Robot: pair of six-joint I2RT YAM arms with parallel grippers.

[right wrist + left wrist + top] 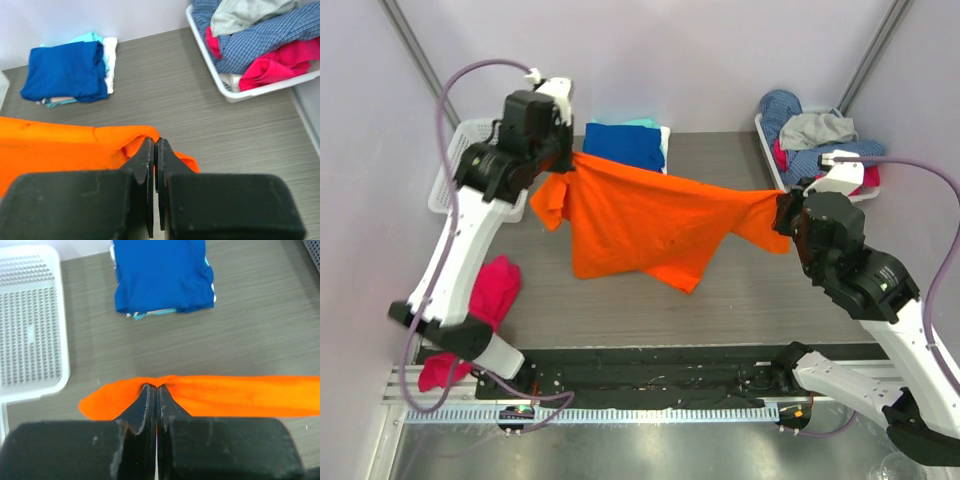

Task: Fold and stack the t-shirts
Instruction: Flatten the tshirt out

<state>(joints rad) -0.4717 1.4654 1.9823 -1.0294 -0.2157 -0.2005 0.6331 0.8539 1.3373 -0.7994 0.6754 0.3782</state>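
Both arms reach out from the near edge, spread wide, each hand pinched shut.

The left arm (450, 250) rises from its base at the near left and leans toward the far left of the counter, elbow low, wrist high. The left hand (154, 387) has its two black fingers (142, 407) pressed together on a fold of the orange t-shirt (640, 220). The right arm (880, 290) climbs from the near right and bends inward at the wrist. The right hand (155, 142) points left, its jaws also closed flat on an edge of that shirt. The two hands are well apart and roughly level.
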